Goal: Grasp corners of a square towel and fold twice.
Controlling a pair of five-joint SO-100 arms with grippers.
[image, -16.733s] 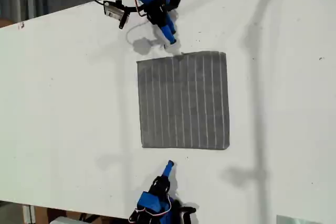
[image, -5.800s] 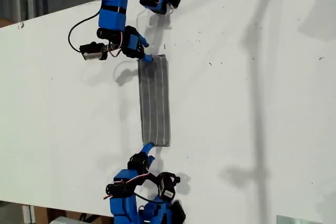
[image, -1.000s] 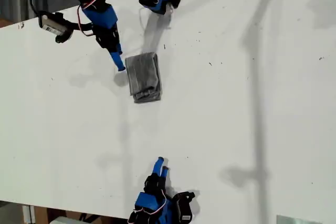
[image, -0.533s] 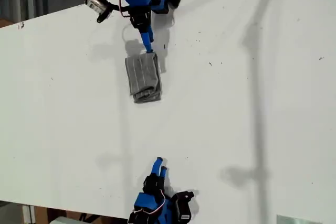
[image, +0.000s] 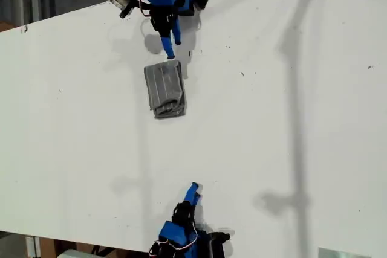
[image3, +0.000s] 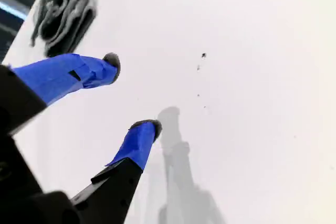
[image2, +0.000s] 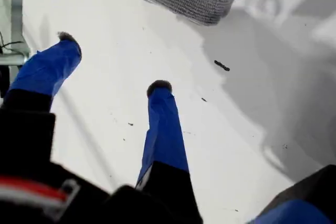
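the towel (image: 164,89) lies folded small in the exterior view's upper middle. my first gripper (image2: 113,61) has just backed off it, jaws apart and empty; my second gripper (image3: 131,93) waits, also open. both folds look done.

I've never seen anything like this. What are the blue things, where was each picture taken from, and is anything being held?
These are two small blue robot arms at opposite edges of a white table. The exterior view looks down from above. The other two pictures each come from a camera on one arm, looking along its two-fingered end effector. My first end effector is at the exterior view's top, just beside the towel, a grey striped cloth lying folded into a small bundle. My second end effector is at the exterior view's bottom, farther away. Both are open and hold nothing.
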